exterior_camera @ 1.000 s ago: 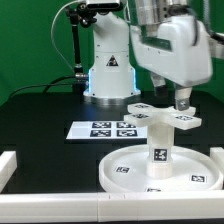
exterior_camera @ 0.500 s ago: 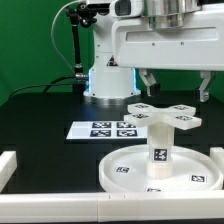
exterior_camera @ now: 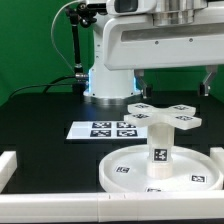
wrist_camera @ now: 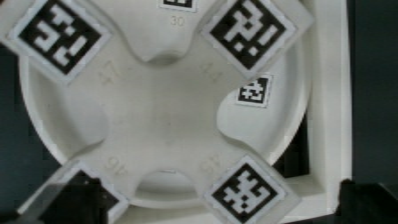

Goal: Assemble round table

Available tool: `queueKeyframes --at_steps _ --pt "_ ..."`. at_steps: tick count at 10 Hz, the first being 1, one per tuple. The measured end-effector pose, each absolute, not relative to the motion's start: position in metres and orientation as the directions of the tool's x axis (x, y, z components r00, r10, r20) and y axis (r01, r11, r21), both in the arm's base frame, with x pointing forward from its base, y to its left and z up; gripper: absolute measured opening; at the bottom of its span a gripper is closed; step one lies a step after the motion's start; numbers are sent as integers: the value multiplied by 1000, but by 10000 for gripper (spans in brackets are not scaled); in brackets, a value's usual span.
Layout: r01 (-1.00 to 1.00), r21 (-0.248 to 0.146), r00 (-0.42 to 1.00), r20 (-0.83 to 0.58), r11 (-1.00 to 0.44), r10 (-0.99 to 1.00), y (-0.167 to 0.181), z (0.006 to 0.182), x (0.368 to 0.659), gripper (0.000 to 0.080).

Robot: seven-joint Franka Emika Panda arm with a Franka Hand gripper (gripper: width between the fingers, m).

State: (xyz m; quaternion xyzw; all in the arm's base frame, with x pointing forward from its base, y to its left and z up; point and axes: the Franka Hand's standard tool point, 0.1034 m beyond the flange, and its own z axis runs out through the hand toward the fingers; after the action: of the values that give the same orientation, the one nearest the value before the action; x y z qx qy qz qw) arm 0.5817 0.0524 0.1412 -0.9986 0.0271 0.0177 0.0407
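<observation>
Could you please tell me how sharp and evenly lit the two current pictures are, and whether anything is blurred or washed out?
Exterior view: evenly lit and fairly sharp; tags on the leg and marker board are legible, though the white disc is bright with little surface detail. Wrist view: very close, slightly soft; the cross-shaped foot fills the frame, its white surface low in contrast, and the gripper fingers are dark and blurred at the frame edge.
</observation>
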Motion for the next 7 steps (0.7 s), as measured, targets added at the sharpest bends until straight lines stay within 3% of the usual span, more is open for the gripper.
queueKeyframes --at_steps 5,7 --pt "274 -96 961 -22 -957 277 46 139 579 649" --pt "559 -37 829 -10 -829 559 51 140 582 649"
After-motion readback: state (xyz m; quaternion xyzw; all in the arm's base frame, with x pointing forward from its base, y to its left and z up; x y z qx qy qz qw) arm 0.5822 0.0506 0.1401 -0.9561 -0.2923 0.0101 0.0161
